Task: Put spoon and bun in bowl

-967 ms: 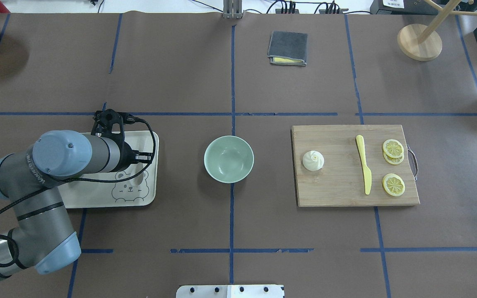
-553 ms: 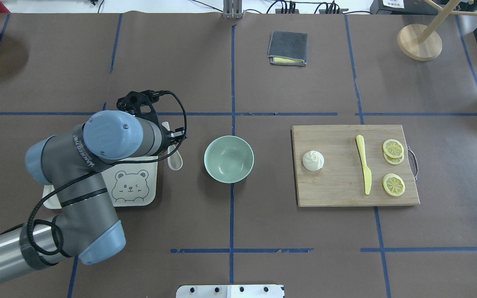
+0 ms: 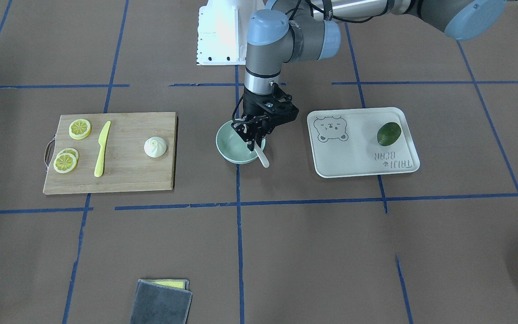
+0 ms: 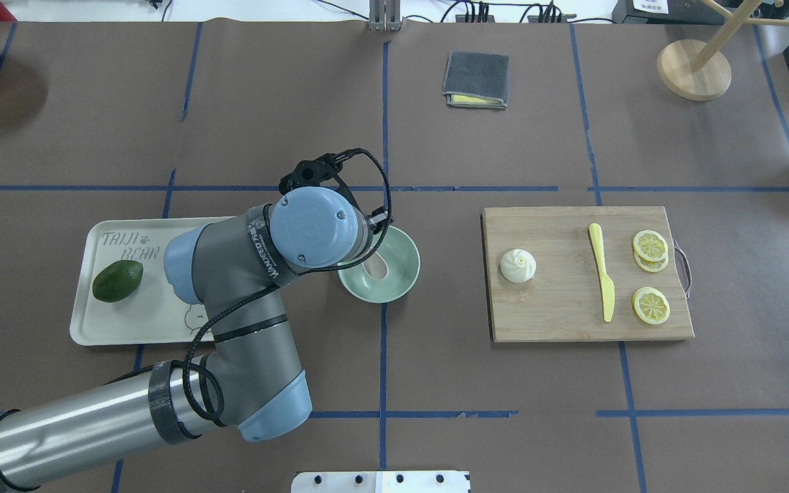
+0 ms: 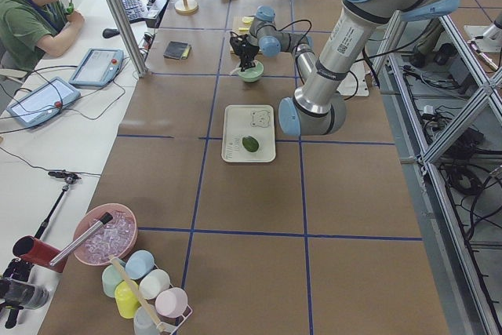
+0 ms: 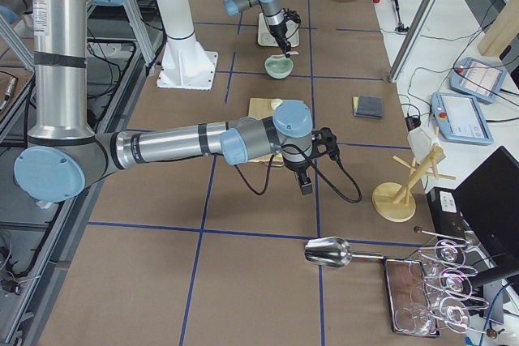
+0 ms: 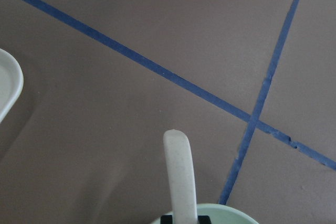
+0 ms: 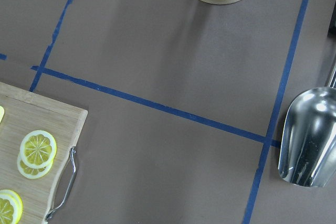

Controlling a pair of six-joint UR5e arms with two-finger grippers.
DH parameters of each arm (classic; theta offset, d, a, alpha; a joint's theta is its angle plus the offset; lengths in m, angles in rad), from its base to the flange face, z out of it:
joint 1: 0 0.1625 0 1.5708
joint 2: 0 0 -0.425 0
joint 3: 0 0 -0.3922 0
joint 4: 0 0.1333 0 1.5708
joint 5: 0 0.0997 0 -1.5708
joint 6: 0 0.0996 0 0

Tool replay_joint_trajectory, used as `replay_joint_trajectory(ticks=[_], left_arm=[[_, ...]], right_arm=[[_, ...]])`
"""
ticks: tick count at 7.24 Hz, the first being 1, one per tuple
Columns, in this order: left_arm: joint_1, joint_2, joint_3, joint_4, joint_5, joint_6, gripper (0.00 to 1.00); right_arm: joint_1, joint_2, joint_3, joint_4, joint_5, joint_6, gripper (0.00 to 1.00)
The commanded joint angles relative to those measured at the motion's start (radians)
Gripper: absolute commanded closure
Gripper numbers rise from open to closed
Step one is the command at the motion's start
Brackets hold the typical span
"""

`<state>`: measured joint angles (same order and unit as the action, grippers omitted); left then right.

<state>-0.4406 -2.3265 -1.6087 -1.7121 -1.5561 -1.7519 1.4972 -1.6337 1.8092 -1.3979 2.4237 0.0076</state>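
My left gripper is shut on the off-white spoon and holds it tilted over the mint-green bowl. In the overhead view the spoon's scoop sits low inside the bowl, while my wrist hides the gripper. In the left wrist view the handle points away above the bowl's rim. The white bun lies on the wooden cutting board, right of the bowl. My right gripper hovers beyond the board's right end; I cannot tell whether it is open or shut.
An off-white bear tray holding a dark green avocado lies left of the bowl. A yellow knife and lemon slices share the board. A grey cloth, wooden stand and metal scoop lie further off.
My left arm has swung right from the tray to the bowl, carrying the spoon. The spoon's scoop is now inside the bowl. The avocado is uncovered.
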Motion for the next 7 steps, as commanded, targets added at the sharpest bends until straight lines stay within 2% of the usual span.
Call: replay_joint_trajectory(ticks=[1, 2, 3, 4, 5, 6, 7], left_arm=[[0.010, 0.001, -0.003, 0.002, 0.010, 0.063, 0.00], [0.008, 0.015, -0.010, 0.002, 0.010, 0.087, 0.00], [0.007, 0.062, -0.069, 0.006, 0.008, 0.195, 0.00], [0.002, 0.173, -0.208, 0.008, 0.004, 0.367, 0.00], [-0.028, 0.232, -0.302, 0.008, 0.001, 0.552, 0.00], [-0.123, 0.302, -0.342, 0.008, -0.034, 0.742, 0.00], [-0.233, 0.371, -0.365, 0.005, -0.176, 0.975, 0.00]], right_arm=[[0.001, 0.000, -0.004, -0.001, 0.000, 0.000, 0.00], [0.000, 0.000, -0.002, -0.001, 0.000, 0.000, 0.00], [0.000, 0.000, 0.004, -0.001, 0.000, 0.000, 0.00], [0.000, 0.000, 0.015, 0.002, -0.002, 0.000, 0.00], [-0.003, 0.002, 0.021, 0.002, -0.002, 0.002, 0.00], [-0.006, 0.003, 0.033, 0.004, 0.000, -0.003, 0.00], [-0.017, 0.003, 0.041, 0.004, 0.002, -0.003, 0.00]])
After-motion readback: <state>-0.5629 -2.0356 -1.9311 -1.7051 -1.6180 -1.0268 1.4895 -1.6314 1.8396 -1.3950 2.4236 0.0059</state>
